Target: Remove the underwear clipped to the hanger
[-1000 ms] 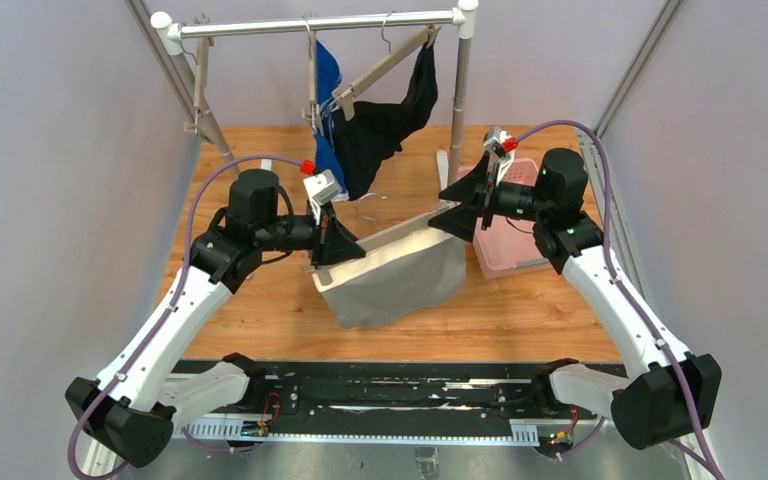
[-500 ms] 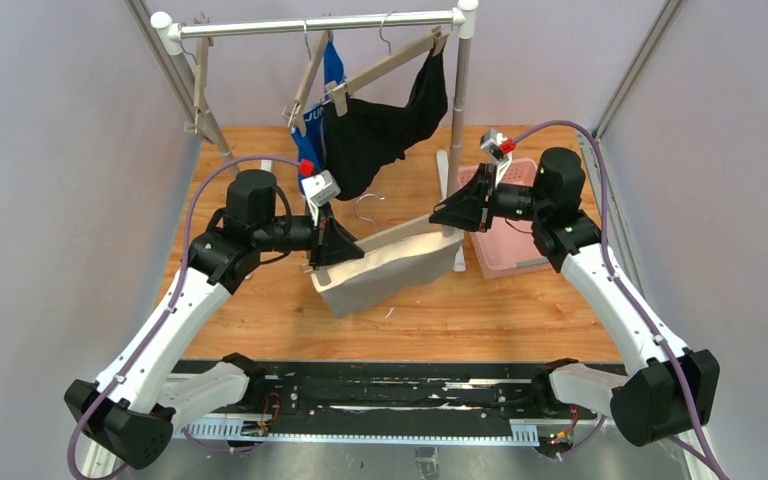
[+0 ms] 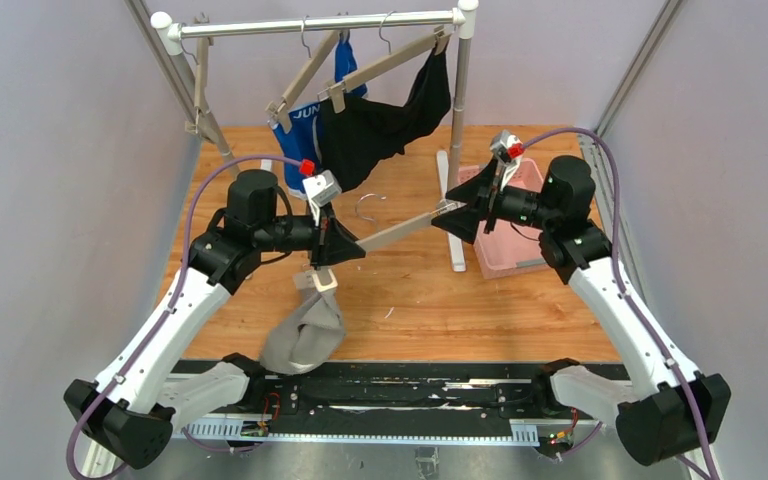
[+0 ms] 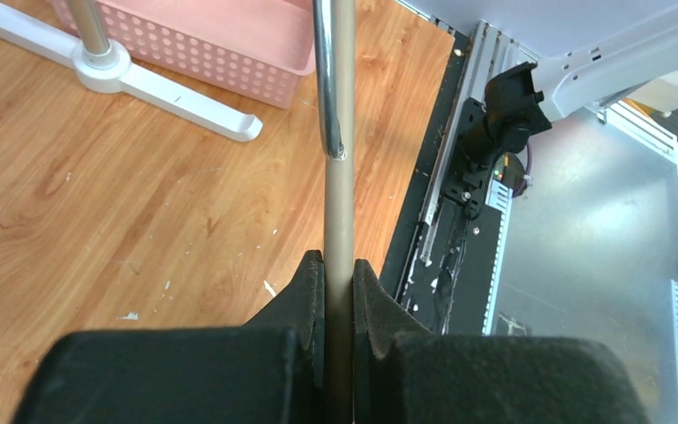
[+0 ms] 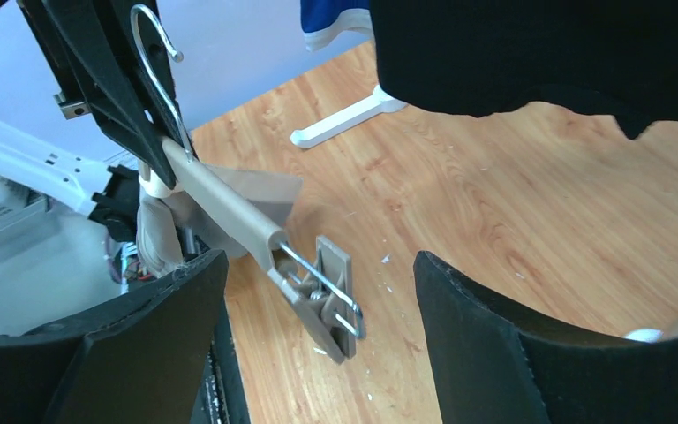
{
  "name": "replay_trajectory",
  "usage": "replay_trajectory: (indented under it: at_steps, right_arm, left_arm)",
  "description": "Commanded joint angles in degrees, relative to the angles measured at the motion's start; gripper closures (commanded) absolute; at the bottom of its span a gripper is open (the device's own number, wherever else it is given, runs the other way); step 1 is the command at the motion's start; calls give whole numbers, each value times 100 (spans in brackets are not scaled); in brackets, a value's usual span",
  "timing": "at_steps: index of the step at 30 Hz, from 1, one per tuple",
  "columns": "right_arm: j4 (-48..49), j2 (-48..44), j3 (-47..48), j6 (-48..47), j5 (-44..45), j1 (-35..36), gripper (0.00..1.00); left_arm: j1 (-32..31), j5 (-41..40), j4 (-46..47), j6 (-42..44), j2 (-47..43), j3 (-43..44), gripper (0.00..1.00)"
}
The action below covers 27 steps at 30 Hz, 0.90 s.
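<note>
My left gripper (image 3: 345,245) is shut on the bar of a beige clip hanger (image 3: 400,228), seen close in the left wrist view (image 4: 339,265). The grey underwear (image 3: 305,335) hangs limp from the hanger's left clip (image 3: 320,283) only, down to the table's near edge. My right gripper (image 3: 457,212) is open around the hanger's right clip (image 5: 328,296), which holds nothing. Grey cloth (image 5: 161,237) shows behind it. The blue underwear (image 3: 298,140) and the black underwear (image 3: 380,125) hang clipped to hangers on the rack rail (image 3: 320,24).
A pink perforated basket (image 3: 510,245) sits right of the rack's post (image 3: 458,150), also in the left wrist view (image 4: 203,40). The rack's white foot (image 4: 168,88) lies on the wooden table. Purple side walls close in both sides.
The grey underwear came off the hanger's right clip and dropped, now dangling from the left clip. My right gripper moved only slightly. The blue and black underwear swung left.
</note>
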Motion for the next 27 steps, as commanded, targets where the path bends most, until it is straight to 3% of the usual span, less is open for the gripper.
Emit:
replay_trajectory:
  at_steps: [1, 11, 18, 27]
  right_arm:
    - [193, -553, -305, 154, 707, 70, 21]
    - [2303, -1433, -1730, 1802, 1635, 224, 20]
    - [3721, -893, -1742, 2157, 1850, 895, 29]
    - [5714, -232, -1697, 2680, 2143, 1273, 29]
  left_arm:
    - [-29, 11, 249, -19, -162, 295, 100]
    - [-26, -314, 1511, -804, -375, 209, 100]
    - [-27, -453, 2606, -1528, -369, -7, 100]
    - [-29, -734, 3584, -2189, -323, -339, 100]
